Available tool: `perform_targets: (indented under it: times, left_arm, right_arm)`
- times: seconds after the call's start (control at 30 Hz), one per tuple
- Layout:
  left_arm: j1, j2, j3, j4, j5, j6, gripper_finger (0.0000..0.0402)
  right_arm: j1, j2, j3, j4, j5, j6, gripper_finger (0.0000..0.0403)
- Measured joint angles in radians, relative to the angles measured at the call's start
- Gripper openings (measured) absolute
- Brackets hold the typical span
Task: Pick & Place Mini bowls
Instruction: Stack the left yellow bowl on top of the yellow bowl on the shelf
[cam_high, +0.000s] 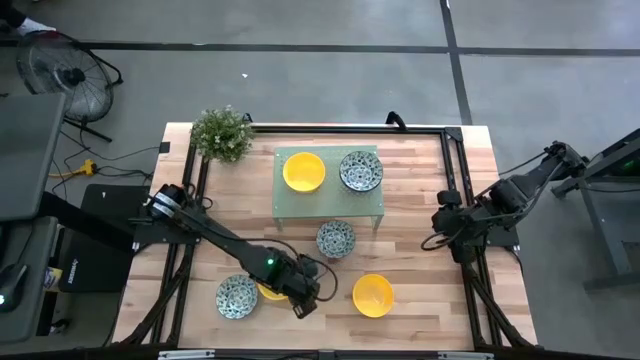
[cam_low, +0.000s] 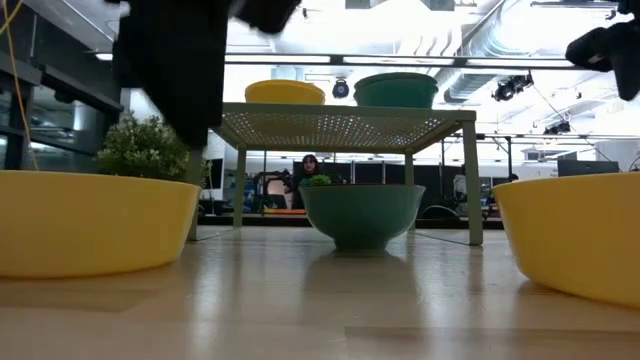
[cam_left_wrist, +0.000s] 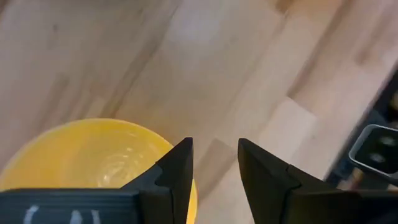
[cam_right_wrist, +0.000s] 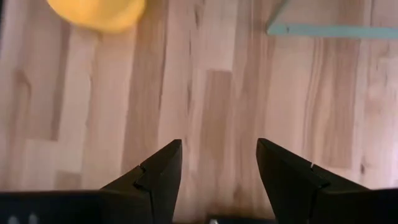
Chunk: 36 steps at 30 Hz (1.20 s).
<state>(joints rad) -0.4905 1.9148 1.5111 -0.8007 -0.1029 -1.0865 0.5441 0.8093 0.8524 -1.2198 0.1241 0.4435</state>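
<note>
Left gripper (cam_high: 306, 297), at the near edge of the pale wooden table (cam_high: 420, 210), hangs over a plain bright yellow mini bowl (cam_high: 270, 291) that its arm mostly hides from above; in the left wrist view the dark fingers (cam_left_wrist: 177, 171) stand apart with bare wood between them, and one finger lies over the rim of that yellow bowl (cam_left_wrist: 87, 158), so the jaws read as released, not clamped on anything, though whether one finger touches the rim cannot be told. Right gripper (cam_high: 437, 225) is moving near the right edge of the table, fingers (cam_right_wrist: 163, 168) spread wide over bare wood, holding nothing. Count from the high view: six bowls are visible, not more. Two sit on top of the pale green perforated stand (cam_high: 300, 205): one plain yellow bowl (cam_high: 303, 171) and, just beside it, one white bowl with dense dark blue-green pattern (cam_high: 361, 170). Four are on the table itself: a patterned bowl (cam_high: 336, 239) just in front of the stand, a patterned bowl (cam_high: 237, 297) at the near left, touching or just beside the bowl under the left gripper, and a yellow bowl (cam_high: 372, 295) at the near right. A small leafy green plant (cam_high: 222, 133) stands at the far left corner, apart from the work. Judgement: if the stand top is the target, two placements are done and four bowls remain; the step in hand looks like a grasp on the near-left yellow bowl, not yet closed.
</note>
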Motion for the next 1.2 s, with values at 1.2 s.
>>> perform_targets:
  times: [1.2]
  left_arm:
    - [-0.013,0.115,-0.001,-0.061,0.108,-0.122,0.0123]
  right_arm:
    - [0.39,-0.026,0.0,-0.115,0.099,0.332,0.0195]
